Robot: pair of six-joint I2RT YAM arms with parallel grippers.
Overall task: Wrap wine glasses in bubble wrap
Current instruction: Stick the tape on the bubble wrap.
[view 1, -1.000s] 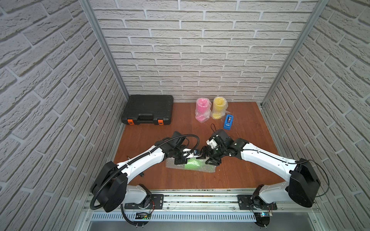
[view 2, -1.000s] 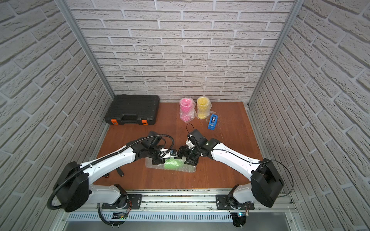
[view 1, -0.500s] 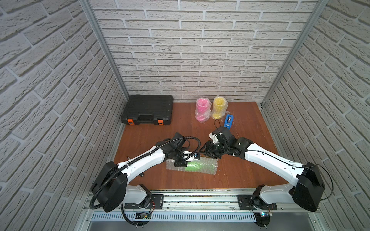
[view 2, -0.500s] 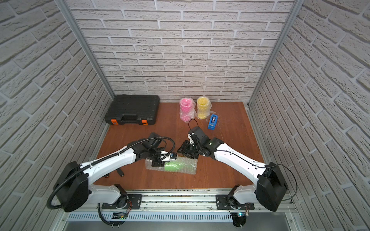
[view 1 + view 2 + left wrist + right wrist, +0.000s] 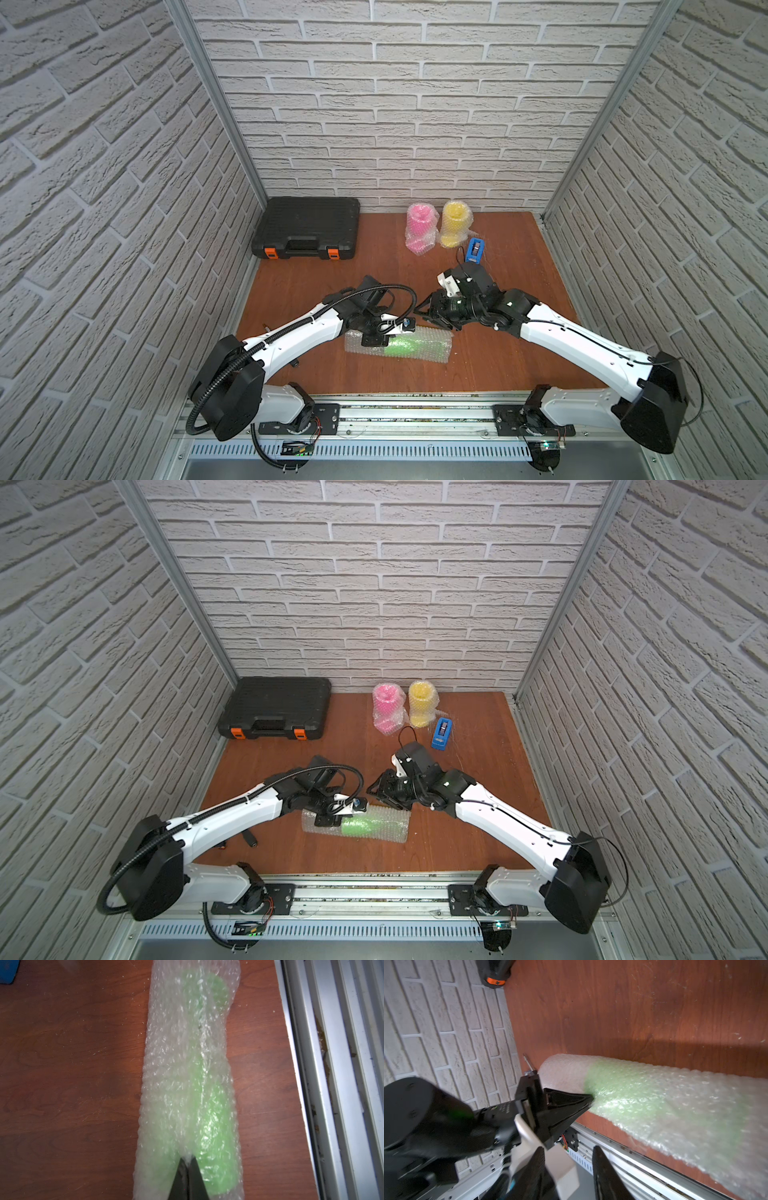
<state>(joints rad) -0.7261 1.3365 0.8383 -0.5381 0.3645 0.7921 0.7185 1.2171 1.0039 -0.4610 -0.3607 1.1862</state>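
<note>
- Lime-green goblet [image 5: 405, 347] is lying on its side near the front edge of the wooden table [image 5: 519, 291], rolled inside bubble wrap [image 5: 434, 345].
- Left gripper [image 5: 188, 1160] is pinching a fold of that wrap, fingers pressed together.
- Right gripper [image 5: 568, 1148] is hovering just behind the roll, jaws spread, holding nothing.
- Pink goblet [image 5: 419, 226] and yellow goblet [image 5: 455, 220] are standing wrapped by the back wall, beside a blue tape dispenser [image 5: 475, 250].

white brick walls [image 5: 395, 104], reddish wood tabletop [image 5: 374, 270]
</note>
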